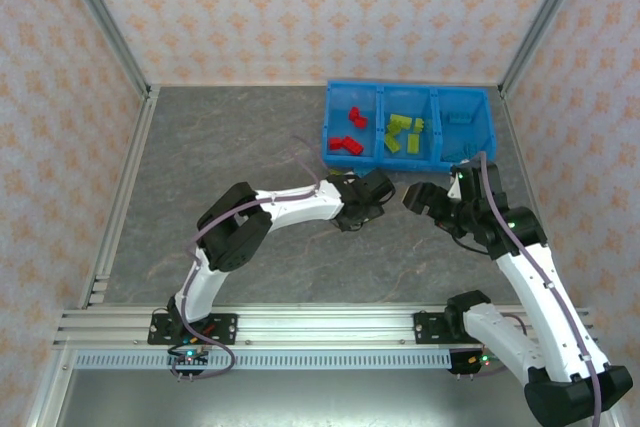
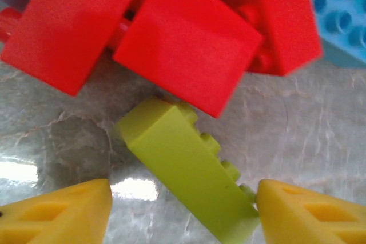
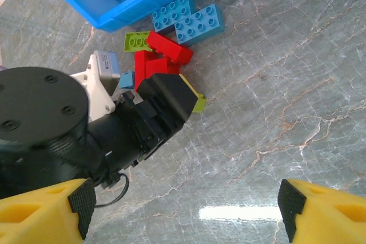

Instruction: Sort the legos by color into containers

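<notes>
The left arm stretches across the grey marbled worktop (image 1: 230, 147). Its left end effector (image 2: 183, 194) sits low over a loose pile (image 3: 163, 55) of legos just in front of the blue bin (image 1: 400, 162). The yellow fingers (image 2: 63, 215) stand on either side of a yellow-green brick (image 2: 183, 158), which lies slantwise on the worktop with its studs facing sideways. One finger touches the brick's lower end and a gap shows between the brick and the other finger. The jaws are therefore released around it, not clamped on it. Just beyond this brick lie overlapping red bricks (image 2: 183, 50), and a light blue brick (image 2: 343, 15) sits at the far right corner of the left wrist view.

In the bin, the left compartment holds red pieces (image 1: 349, 130) and the middle one holds yellow-green pieces (image 1: 403, 133). The right one holds light blue pieces (image 1: 460, 117) that are hard to make out against the blue plastic.

The right end effector (image 3: 186, 212) hovers above bare worktop just right of the pile, near the left one but apart from it. Its black-padded fingers are spread wide with nothing between them. From the right wrist, two light blue studded bricks (image 3: 199, 24) lie side by side just beside the bin's near wall.
</notes>
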